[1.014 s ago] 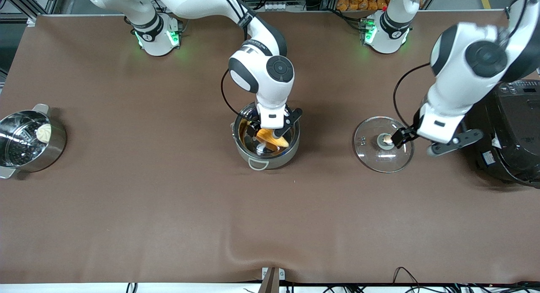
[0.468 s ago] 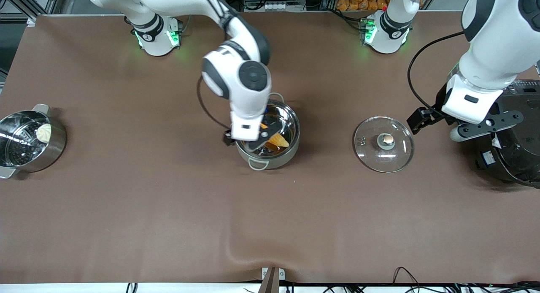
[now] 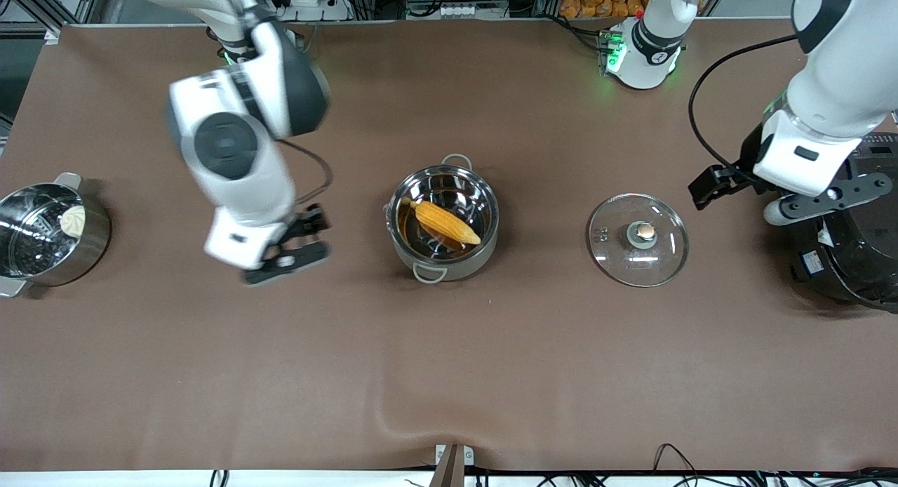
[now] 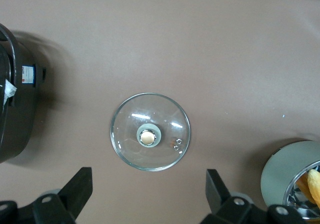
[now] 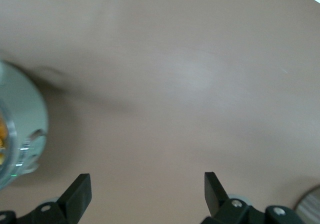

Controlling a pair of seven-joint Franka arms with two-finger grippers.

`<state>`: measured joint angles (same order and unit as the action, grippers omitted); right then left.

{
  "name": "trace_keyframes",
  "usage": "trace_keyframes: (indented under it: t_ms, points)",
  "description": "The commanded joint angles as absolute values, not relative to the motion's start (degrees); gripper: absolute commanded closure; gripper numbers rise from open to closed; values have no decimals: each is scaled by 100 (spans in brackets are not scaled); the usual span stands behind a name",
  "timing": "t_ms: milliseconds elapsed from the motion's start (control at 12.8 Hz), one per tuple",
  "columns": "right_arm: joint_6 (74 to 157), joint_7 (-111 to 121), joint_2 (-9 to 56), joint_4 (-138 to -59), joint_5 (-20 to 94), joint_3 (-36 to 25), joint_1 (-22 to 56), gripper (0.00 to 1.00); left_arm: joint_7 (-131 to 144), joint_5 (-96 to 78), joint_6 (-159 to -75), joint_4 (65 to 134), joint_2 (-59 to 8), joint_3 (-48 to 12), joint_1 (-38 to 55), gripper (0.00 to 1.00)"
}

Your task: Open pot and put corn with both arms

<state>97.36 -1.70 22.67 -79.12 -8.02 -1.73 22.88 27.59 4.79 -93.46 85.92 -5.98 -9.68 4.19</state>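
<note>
The right gripper (image 3: 298, 241), jaws spread and empty, has pulled away from the pot (image 3: 443, 224) at centre frame toward mid-left. The corn (image 3: 447, 222) now lies inside the pot. The lid (image 3: 638, 239) rests centre-right; the left gripper (image 3: 715, 185), released, hangs above it.

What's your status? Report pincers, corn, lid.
Both pincers open, empty: right pincer over bare table, left pincer beside lid. Corn in pot. Nothing blocking.

pot (image 3: 443, 224): shiny steel (mirror-like) | lid (image 3: 638, 240): clear glass, metal knob | table (image 3: 449, 361): matt brown cloth
</note>
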Motion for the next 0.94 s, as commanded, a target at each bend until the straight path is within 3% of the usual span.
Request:
trace_keyframes:
  t_ms: [0,234,546,702,858]
  points:
    - [9590,112,1470,-8524,-782,-35,1532,0,2059,246,-9071,8525,-431,-914,281,0]
    - [9238,228,933,-8683,24,-27,636,0,2021,290,-9053,8552,-387,-914,290,0]
    - [9062,501,-68,-9210,62,0,46,0,1881,246,-8992,8823,-115,-923,281,0]
    - [8896,510,-368,-9211,53,559,-725,0,1592,246,-8921,8886,-35,-923,220,0]
    - [8624,265,-475,-9167,53,633,-826,0,1285,246,-8921,9025,70,-923,62,0]
